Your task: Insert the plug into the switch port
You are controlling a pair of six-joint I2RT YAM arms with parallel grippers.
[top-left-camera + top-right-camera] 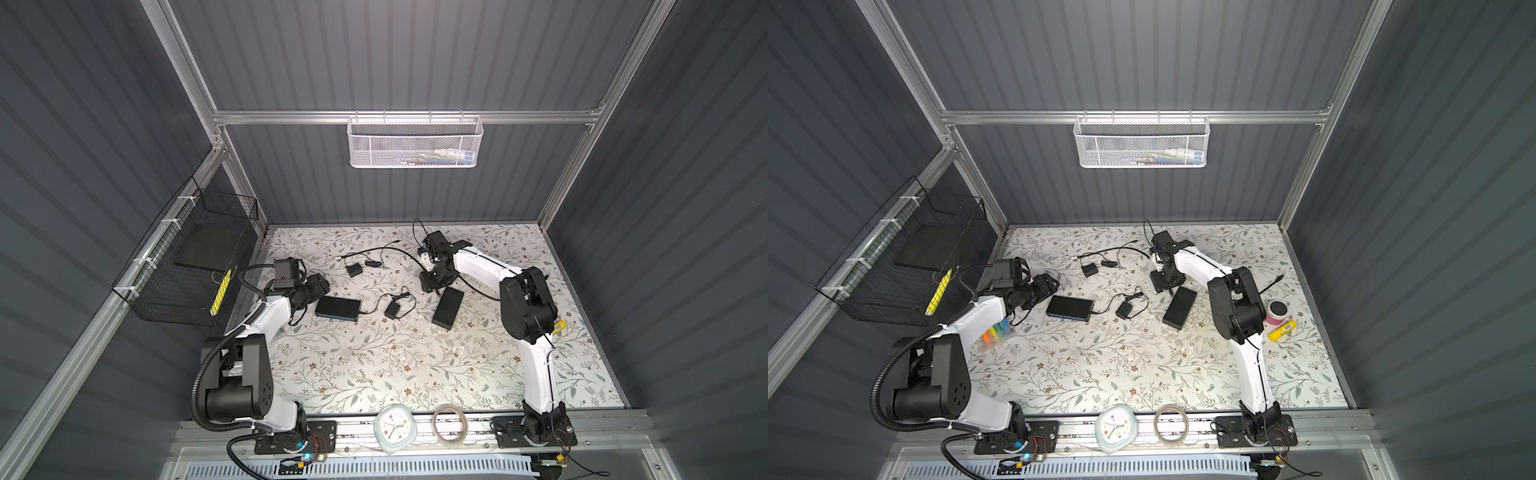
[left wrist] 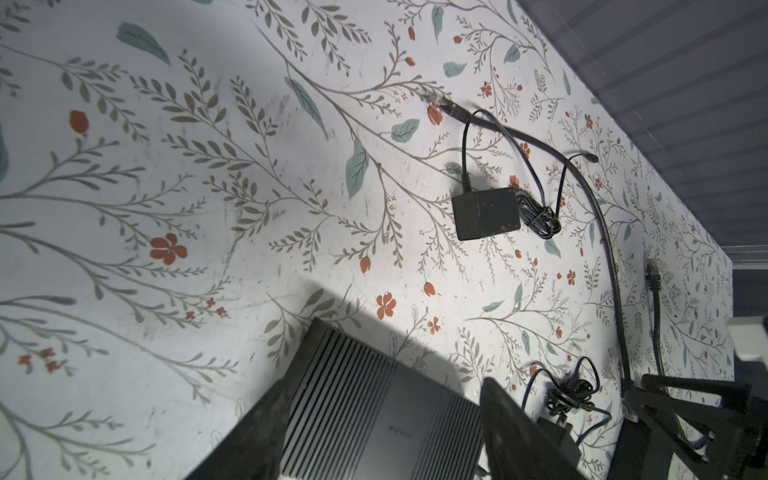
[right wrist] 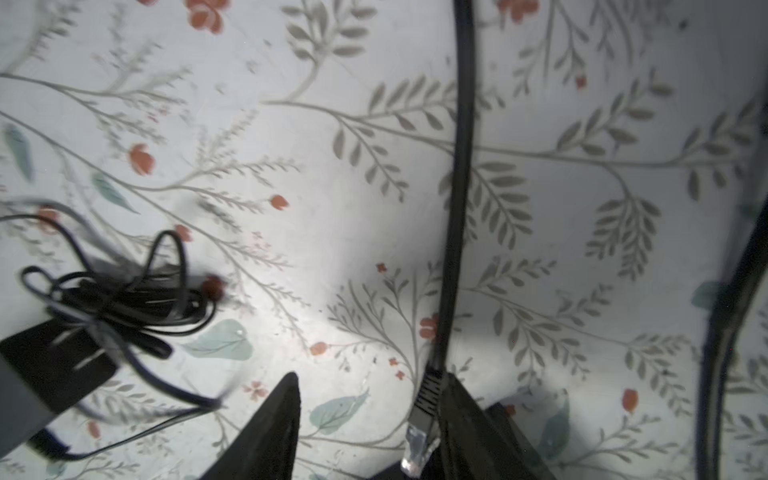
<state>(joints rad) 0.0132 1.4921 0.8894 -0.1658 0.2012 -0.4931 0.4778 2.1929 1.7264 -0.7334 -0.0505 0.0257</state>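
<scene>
The switch [image 1: 337,308] [image 1: 1070,308] is a flat black box with a blue strip along its near long side. It lies left of centre, and its port is too small to make out. My left gripper [image 1: 316,286] [image 2: 390,386] hovers open over the switch's left end, with the ribbed top [image 2: 374,415] between its fingers. My right gripper [image 1: 434,286] [image 3: 372,378] stands open near the middle back. The clear plug [image 3: 419,444] on its black cable [image 3: 457,166] rests against one finger [image 3: 469,424], and the other finger stands well clear of it.
A second black box [image 1: 448,308] lies just in front of the right gripper. Two power adapters [image 1: 354,270] [image 1: 392,309] with coiled leads sit between the arms. A pink jar [image 1: 1277,311] stands at the right. A clock [image 1: 395,428] and a tape roll [image 1: 451,424] are at the front edge.
</scene>
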